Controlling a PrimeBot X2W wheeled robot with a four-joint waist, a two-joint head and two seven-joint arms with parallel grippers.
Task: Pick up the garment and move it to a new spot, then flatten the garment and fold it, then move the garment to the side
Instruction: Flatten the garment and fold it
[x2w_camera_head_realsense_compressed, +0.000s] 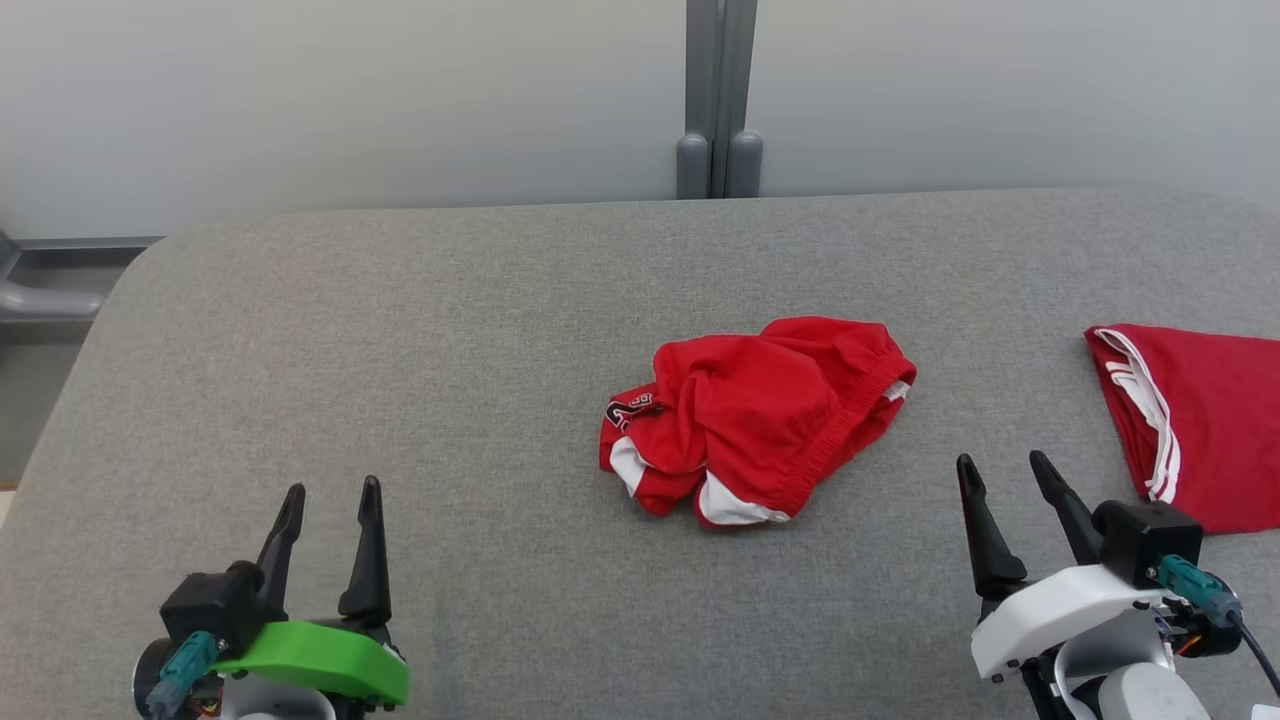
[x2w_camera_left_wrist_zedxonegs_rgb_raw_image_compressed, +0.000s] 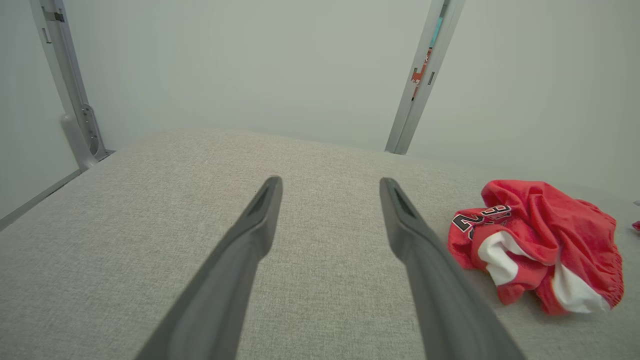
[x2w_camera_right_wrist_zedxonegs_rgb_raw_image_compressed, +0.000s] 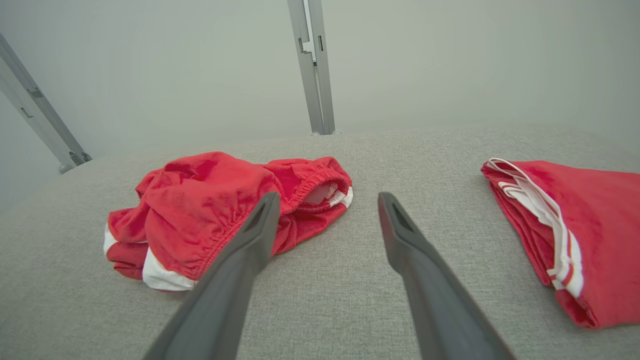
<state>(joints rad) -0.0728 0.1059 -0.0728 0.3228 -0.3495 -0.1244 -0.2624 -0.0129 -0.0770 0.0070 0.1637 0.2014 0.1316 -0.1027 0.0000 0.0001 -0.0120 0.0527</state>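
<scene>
- Red crumpled shorts (x2w_camera_head_realsense_compressed: 752, 420), white trim, lie mid grey fabric table (x2w_camera_head_realsense_compressed: 400, 330).
- My left tool (x2w_camera_head_realsense_compressed: 332, 487), right tool (x2w_camera_head_realsense_compressed: 1002, 460): wide open, empty.
- Judge: pinch elastic waistband (x2w_camera_right_wrist_zedxonegs_rgb_raw_image_compressed: 305, 187), lift clear.

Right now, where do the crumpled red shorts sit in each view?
Head view: crumpled red shorts at picture centre.
Left wrist view: crumpled red shorts at the right side, mid-height.
Right wrist view: crumpled red shorts left of centre.
Shared landmark: grey upright post behind the far edge.
</scene>
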